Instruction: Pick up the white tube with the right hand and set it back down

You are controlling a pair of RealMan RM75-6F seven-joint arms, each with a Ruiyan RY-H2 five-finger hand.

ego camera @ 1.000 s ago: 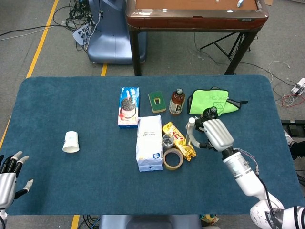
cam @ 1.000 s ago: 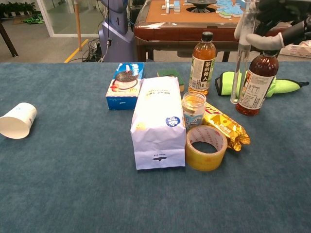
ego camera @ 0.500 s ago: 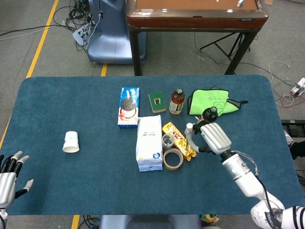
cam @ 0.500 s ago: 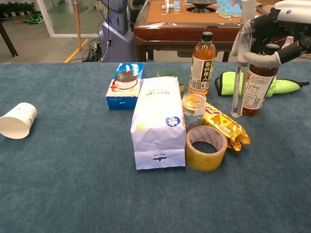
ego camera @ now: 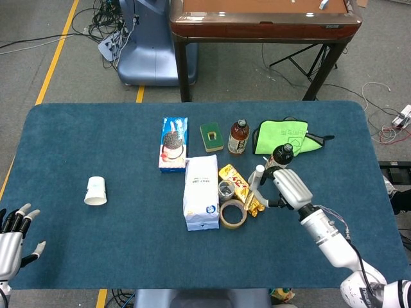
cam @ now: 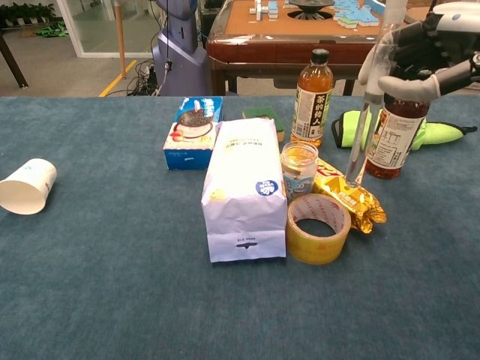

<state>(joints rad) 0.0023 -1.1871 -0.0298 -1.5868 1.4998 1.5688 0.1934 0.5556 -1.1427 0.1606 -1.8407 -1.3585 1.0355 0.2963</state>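
Tube point(cam: 363, 124) is up in the right hand point(cam: 420, 56), pinched around its middle, with the lower part hanging down at a slight tilt. In the chest view its lower end sits right over the gold snack pack point(cam: 349, 195), looks like touching or almost, hard to say which. My guess is that gripping it around the middle is what lets the bottom come down without the hand bumping anything, since that spot is crowded: dark bottle point(cam: 391, 131) just behind the tube, small jar point(cam: 298, 169) and tape roll point(cam: 318, 228) close by on the other side.

From the head view the tube point(ego camera: 255, 181) lands between the snack pack point(ego camera: 241, 188) and the hand point(ego camera: 289, 187), so the bare blue surface point(ego camera: 96, 269) to set it on is a pretty narrow gap. I'd say this is the put-down part, and the tilt plus that crinkly pack underneath could make it tip if let go here.

Left hand point(ego camera: 14, 234) hangs off the near edge, fingers spread, holding nothing, well clear of everything, probably parked since the job is all right-hand. The paper cup point(ego camera: 95, 191) lies on its side over there, on its own.
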